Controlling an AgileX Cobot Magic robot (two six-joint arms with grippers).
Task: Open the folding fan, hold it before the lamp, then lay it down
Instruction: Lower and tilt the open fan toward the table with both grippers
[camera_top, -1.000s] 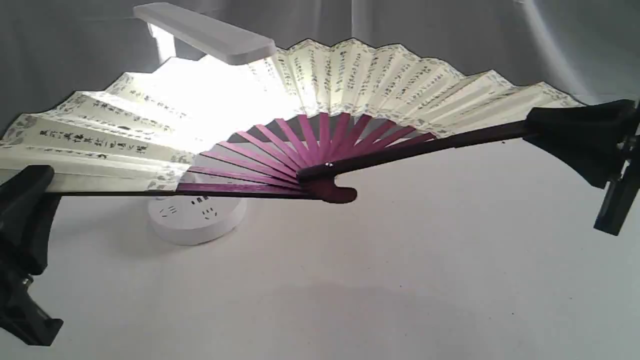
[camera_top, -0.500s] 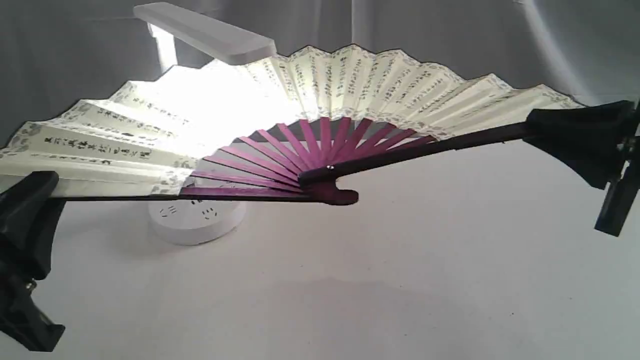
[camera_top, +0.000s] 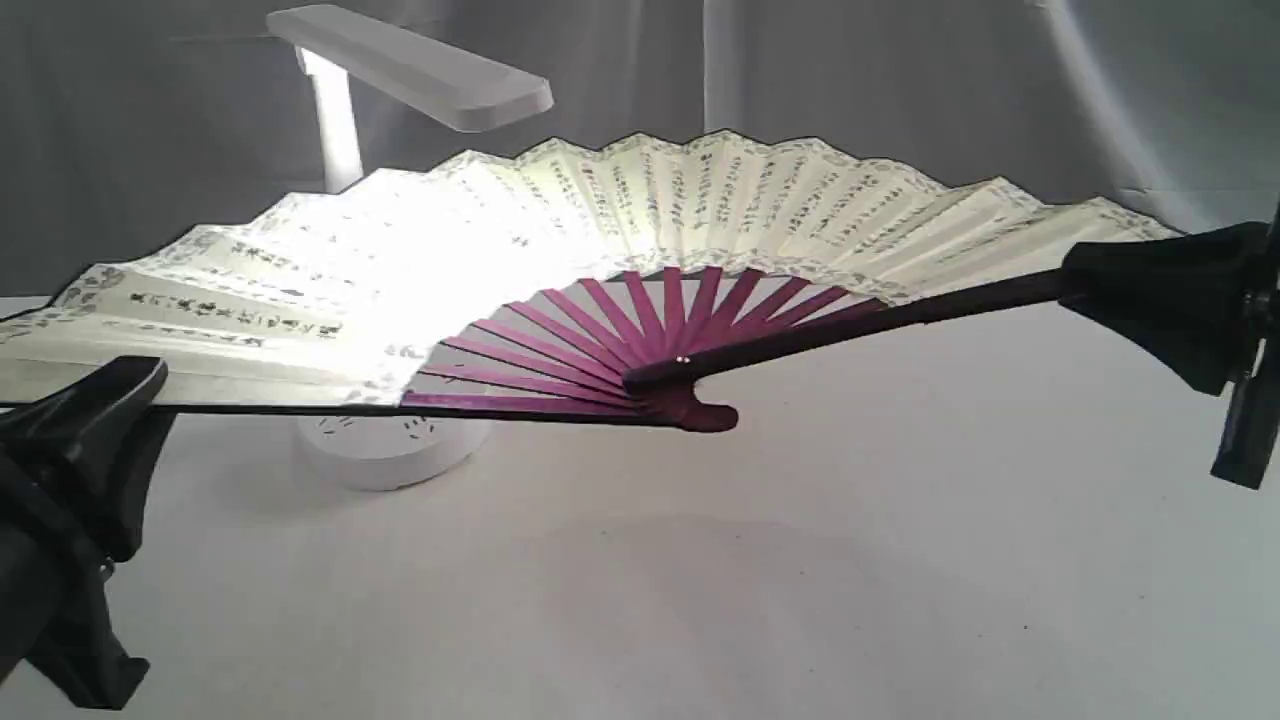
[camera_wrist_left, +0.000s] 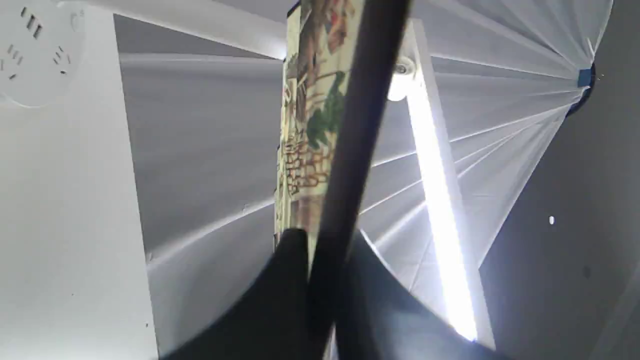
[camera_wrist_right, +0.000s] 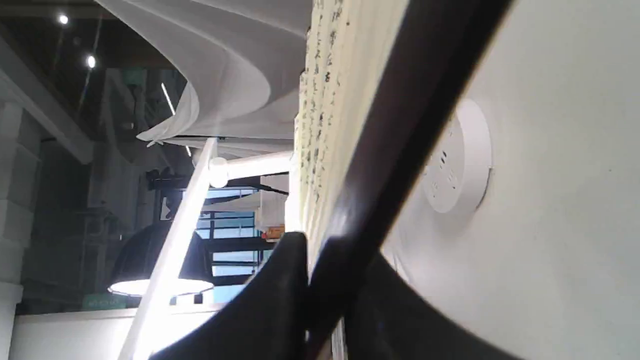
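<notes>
Grey drape (camera_top: 900, 100) behind, white table (camera_top: 800, 600) underneath. Count: one fan (camera_top: 640, 220), one lamp (camera_top: 420, 70), two hands. Fan is fully spread and held off the table, strung between the hands. Left hand (camera_top: 110, 390) is clenched on the left guard stick and right hand (camera_top: 1080, 285) on the right one; both wrist views show the dark stick pinched between the jaws. Long axis runs hand to hand, with the pivot hanging roughly midway between them and the paper fanning away from both hands toward the lamp. Lamp is lit, its head above the paper on the left hand's side, with glare there; its base shows under the left stick. Left hand is the one nearer the lamp. Right end looks higher than the left in the exterior view. My read: the showing step looks about done, and laying down comes next. Table is straight below both hands, so both should drop together and level out. Watch the lamp base under the left side.
</notes>
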